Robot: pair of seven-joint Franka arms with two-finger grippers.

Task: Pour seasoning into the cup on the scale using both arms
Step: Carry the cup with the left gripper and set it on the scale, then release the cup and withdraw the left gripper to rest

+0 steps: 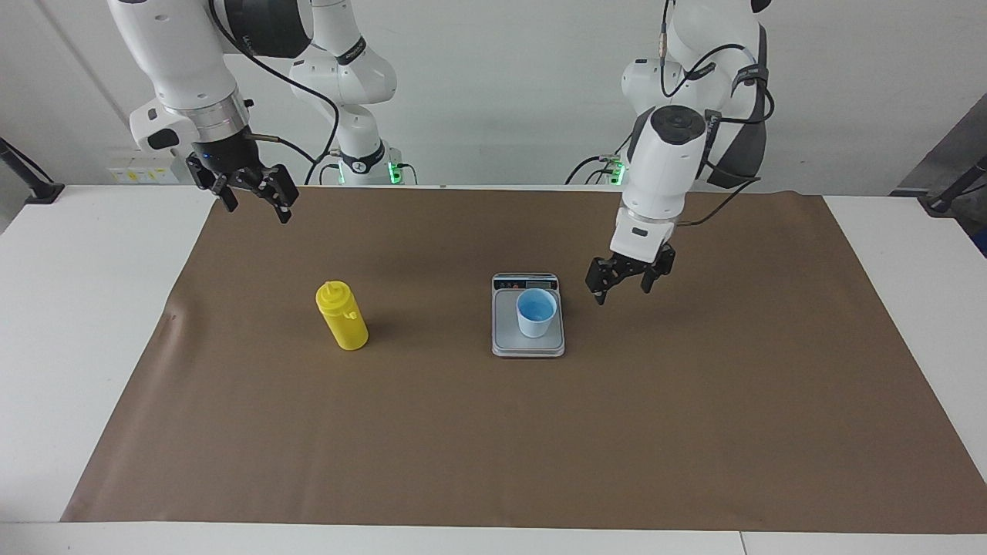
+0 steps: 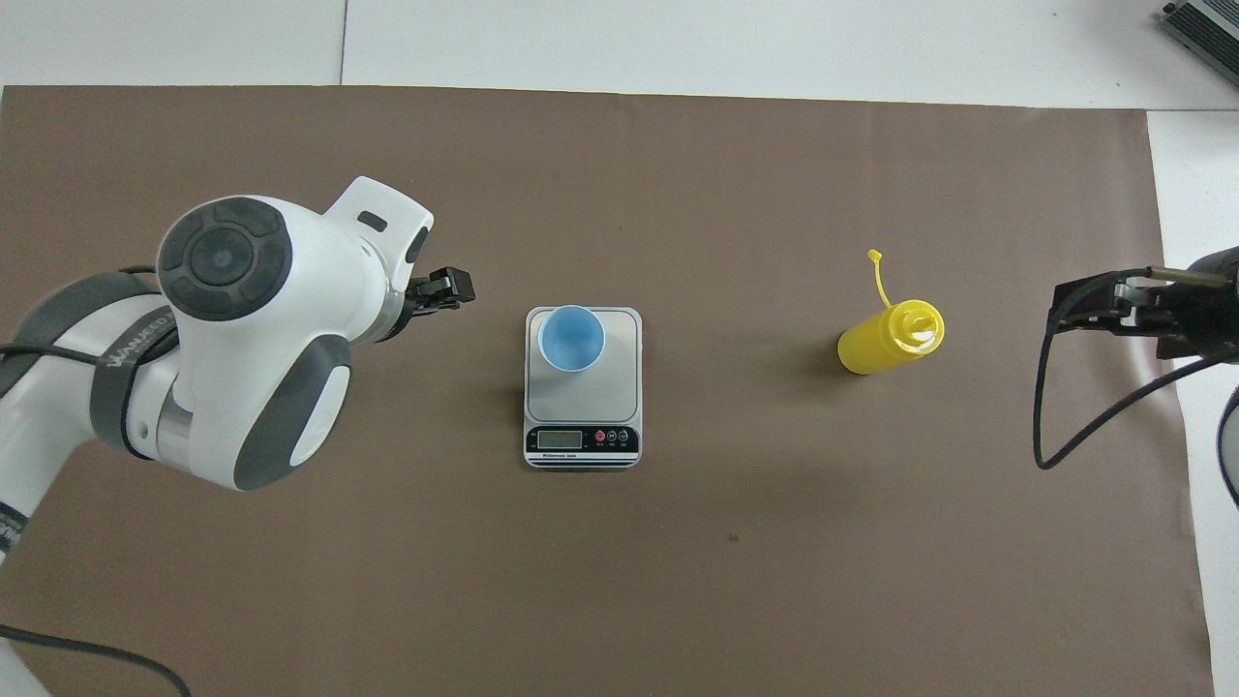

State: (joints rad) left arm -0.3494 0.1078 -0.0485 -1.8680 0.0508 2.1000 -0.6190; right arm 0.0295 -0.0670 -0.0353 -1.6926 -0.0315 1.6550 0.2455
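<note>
Blue cup [image 1: 536, 312] upright on scale [image 1: 505, 341]; display [image 2: 559, 439] legible overhead only; both end effectors apart.

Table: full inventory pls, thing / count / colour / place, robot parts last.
Paper mat: 1, brown, covers most of the white table.
Scale: 1, silver-grey, mid-mat, display edge toward the robots.
Cup: 1, light blue, upright on the scale's plate.
Seasoning bottle: 1, yellow, upright on the mat, toward the right arm's end, cap off and hanging by its tether.
Left gripper: 1, black, open, empty, over the mat beside the scale.
Right gripper: 1, black, open, empty, raised over the mat's edge; arm waits.
</note>
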